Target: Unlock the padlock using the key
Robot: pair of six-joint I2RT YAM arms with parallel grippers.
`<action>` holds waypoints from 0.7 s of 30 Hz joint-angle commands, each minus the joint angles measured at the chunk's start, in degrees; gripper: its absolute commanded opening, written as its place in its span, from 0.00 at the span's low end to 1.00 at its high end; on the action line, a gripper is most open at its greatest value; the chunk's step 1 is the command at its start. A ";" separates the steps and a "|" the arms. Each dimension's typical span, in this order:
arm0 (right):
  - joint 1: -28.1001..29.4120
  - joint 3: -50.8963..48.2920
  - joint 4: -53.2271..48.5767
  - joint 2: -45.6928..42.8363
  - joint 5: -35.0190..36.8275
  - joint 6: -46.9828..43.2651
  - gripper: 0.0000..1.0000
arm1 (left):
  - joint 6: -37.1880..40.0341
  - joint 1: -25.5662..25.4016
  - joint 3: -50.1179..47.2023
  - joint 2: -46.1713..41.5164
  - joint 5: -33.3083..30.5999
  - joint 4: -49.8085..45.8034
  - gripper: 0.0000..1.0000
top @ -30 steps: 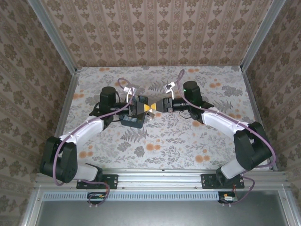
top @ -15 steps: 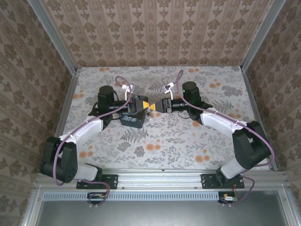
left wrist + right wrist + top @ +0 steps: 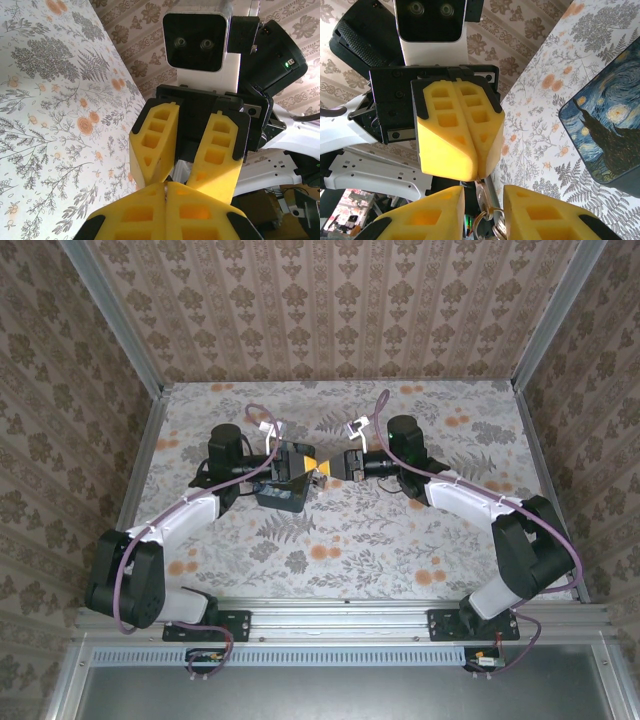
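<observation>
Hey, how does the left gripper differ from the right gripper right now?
The left gripper has its fingers pressed together with no gap; the right gripper has its fingers apart. The right gripper has the key on its ring in that gap, clamped or loose I cannot tell; whether the left gripper pinches anything I cannot tell. Both have yellow fingers and point tip to tip beside the blue tin.

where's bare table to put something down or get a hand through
Free: the near strip of the table between the two forearms, and the far strip along the back wall. Crowded: the middle, where the left gripper and the right gripper meet tip to tip, with the blue tin right by the left one.
</observation>
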 commanded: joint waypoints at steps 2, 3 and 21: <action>0.57 -1.32 3.08 0.09 -2.32 1.08 0.26 | -1.17 0.55 -0.72 -0.17 -0.05 3.36 0.00; 0.57 -1.38 3.45 0.02 -2.45 1.21 0.25 | -1.26 0.60 -0.82 -0.25 -0.14 3.47 0.00; 0.70 -3.31 11.23 0.01 -2.26 5.19 0.07 | -2.62 -0.09 -1.92 -0.16 1.04 6.45 0.00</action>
